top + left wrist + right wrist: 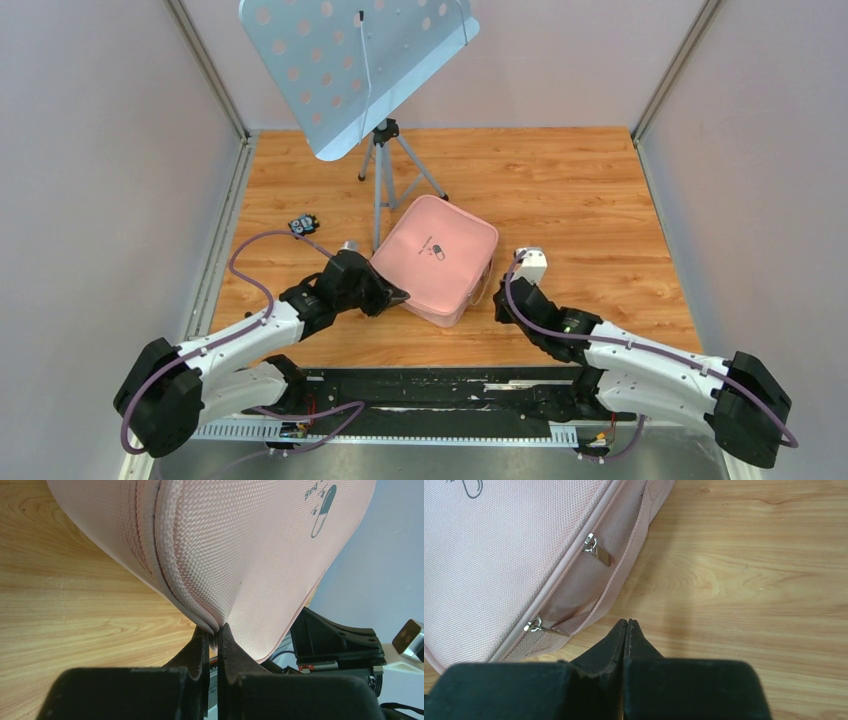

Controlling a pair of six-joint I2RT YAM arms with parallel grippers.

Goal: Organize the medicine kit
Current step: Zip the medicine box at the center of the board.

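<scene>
The pink medicine kit [437,258] lies zipped shut on the wooden table, its dark pill logo facing up. My left gripper [400,296] is shut on the kit's near-left edge. In the left wrist view, the gripper [215,629] pinches the seam of the kit [240,555]. My right gripper [498,298] is shut and empty, just off the kit's right side. In the right wrist view, the gripper [627,622] rests over bare wood beside the kit [514,555]. Two metal zip pulls [596,552] and a pink handle strap [624,565] show on that side.
A perforated blue music stand [355,65] on a tripod [385,175] stands behind the kit. A small black object [303,225] lies at the left of the table. Grey walls close in on both sides.
</scene>
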